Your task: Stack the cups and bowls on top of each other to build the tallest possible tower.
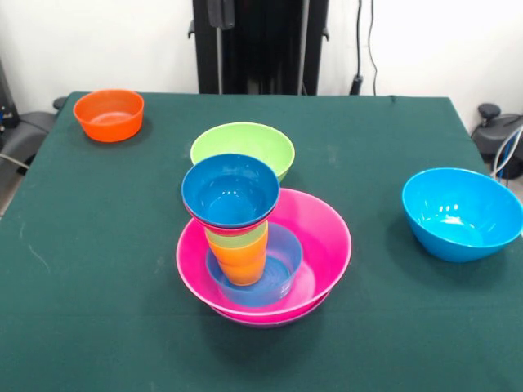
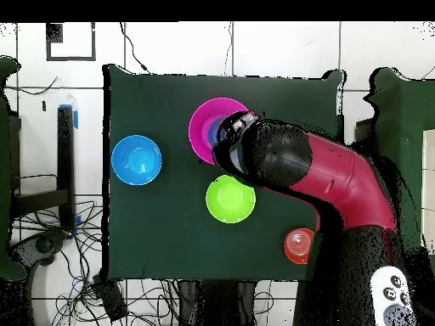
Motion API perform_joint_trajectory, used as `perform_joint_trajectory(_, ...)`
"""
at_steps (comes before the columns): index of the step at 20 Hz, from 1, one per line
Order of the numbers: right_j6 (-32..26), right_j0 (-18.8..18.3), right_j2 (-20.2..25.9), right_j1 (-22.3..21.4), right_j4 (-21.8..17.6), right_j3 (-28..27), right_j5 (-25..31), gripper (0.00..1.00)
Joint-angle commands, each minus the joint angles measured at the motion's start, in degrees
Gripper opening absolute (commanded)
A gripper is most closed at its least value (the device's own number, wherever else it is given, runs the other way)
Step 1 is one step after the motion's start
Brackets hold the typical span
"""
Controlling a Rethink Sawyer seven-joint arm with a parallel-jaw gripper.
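Observation:
The tower stands mid-table: a wide pink bowl (image 1: pixel 327 237) on a purple one whose rim just shows (image 1: pixel 270 320). Inside sit a light-blue small bowl (image 1: pixel 284 261), an orange cup (image 1: pixel 245 263), a light green cup (image 1: pixel 237 238), a red bowl rim (image 1: pixel 233 229) and a dark-blue bowl (image 1: pixel 230 192) on top. In the overhead view the red arm (image 2: pixel 340 178) reaches over the pink bowl (image 2: pixel 202 127), and its gripper end (image 2: pixel 231 134) covers the stack. Of the arm, only the gripper tip shows in the front view.
A lime green bowl (image 1: pixel 242 147) stands just behind the tower (image 2: pixel 230 199). A sky-blue large bowl (image 1: pixel 462 214) sits at the right (image 2: pixel 136 160). An orange small bowl (image 1: pixel 109 114) rests at the far left corner (image 2: pixel 298 246). A green cloth (image 1: pixel 98 269) covers the table.

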Motion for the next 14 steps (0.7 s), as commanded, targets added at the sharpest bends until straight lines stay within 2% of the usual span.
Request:
perform_joint_trajectory(1,-6.1,-1.0,2.5,1.2,-3.9,5.8,0.3,0.0)
perform_joint_trajectory(7,-5.7,-1.5,2.7,-0.9,-3.0,10.0,-1.7,0.0)
perform_joint_trajectory(14,-4.0,-1.2,2.7,-5.1,-1.2,17.8,-5.1,0.0)
